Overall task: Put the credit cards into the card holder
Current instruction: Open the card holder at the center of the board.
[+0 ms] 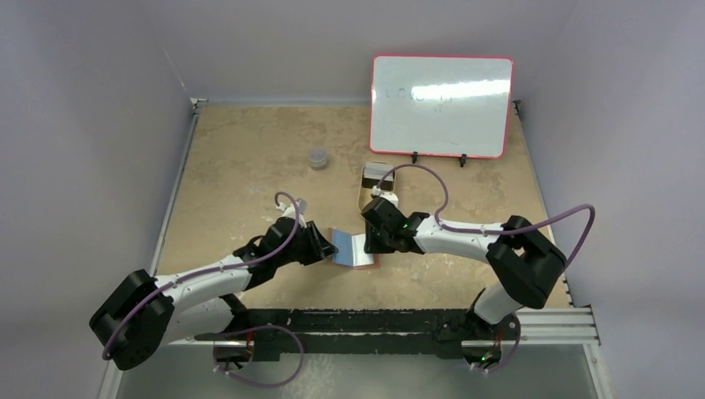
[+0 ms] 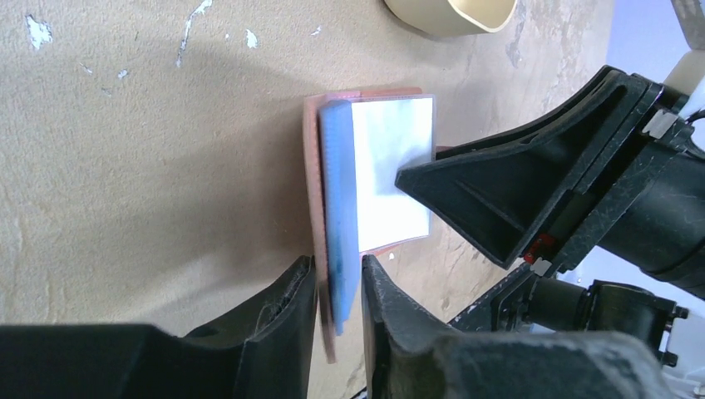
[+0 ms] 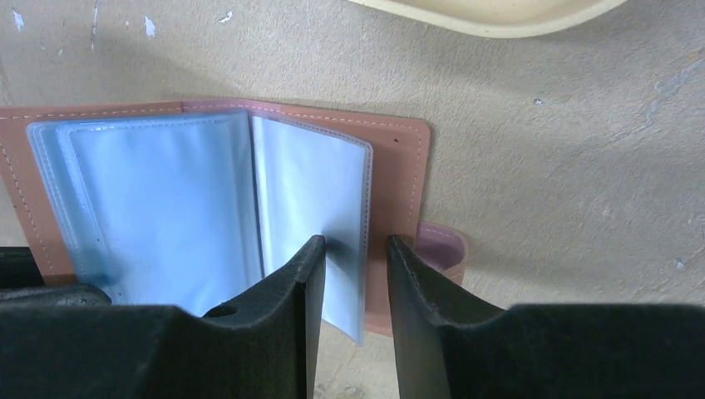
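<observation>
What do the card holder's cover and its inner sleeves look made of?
The card holder cover looks like reddish-brown leather or an imitation, matte, with pale stitching along its edge. The inner sleeves look like soft clear plastic, glossy: they catch the light and one stands curved.

Card holder (image 1: 356,249) lies on the table (image 1: 249,158) between left tool (image 2: 339,278) and right tool (image 3: 356,249).

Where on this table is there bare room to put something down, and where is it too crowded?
Bare: the far-left stretch between the jar and the left edge of the table, and the right side between the whiteboard and the right arm. Crowded: the middle, where the left fingers and right fingers meet over the card holder, the tin just behind.
</observation>
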Tool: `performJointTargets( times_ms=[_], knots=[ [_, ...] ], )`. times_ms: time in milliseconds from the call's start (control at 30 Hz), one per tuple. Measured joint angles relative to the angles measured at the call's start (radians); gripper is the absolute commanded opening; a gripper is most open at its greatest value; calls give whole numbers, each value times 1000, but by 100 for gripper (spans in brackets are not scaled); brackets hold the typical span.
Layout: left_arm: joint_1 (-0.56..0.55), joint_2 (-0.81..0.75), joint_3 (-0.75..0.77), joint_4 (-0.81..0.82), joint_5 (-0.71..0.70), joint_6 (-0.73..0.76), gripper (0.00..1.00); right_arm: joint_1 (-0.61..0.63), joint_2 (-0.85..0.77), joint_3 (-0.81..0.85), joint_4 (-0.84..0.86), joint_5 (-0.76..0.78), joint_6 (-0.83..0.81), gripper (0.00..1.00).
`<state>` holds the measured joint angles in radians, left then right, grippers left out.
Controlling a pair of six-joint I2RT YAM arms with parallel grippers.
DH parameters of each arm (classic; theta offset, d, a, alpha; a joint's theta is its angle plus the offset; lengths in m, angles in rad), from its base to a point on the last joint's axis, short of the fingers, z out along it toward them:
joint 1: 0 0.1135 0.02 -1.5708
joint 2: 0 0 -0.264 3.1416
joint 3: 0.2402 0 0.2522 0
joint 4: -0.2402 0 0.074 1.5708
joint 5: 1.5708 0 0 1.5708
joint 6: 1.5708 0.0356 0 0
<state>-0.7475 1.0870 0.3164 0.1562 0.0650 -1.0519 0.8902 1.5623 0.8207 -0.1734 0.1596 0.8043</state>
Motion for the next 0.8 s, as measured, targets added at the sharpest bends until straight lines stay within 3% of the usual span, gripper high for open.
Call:
performJointTargets(
  times_ms=[167, 400, 600, 800],
  knots=[
    [0, 5, 0, 8, 0, -2, 37, 0, -1, -3, 8, 10, -1, 34],
    [0, 40, 2, 13, -3, 1, 37, 0, -9, -14, 18, 14, 0, 33],
    [0, 70, 9, 9, -11, 21, 5, 0, -25, -30, 24, 16, -1, 33],
    [0, 59, 34, -9, -11, 41, 0, 0, -34, -34, 24, 24, -26, 34]
  ],
)
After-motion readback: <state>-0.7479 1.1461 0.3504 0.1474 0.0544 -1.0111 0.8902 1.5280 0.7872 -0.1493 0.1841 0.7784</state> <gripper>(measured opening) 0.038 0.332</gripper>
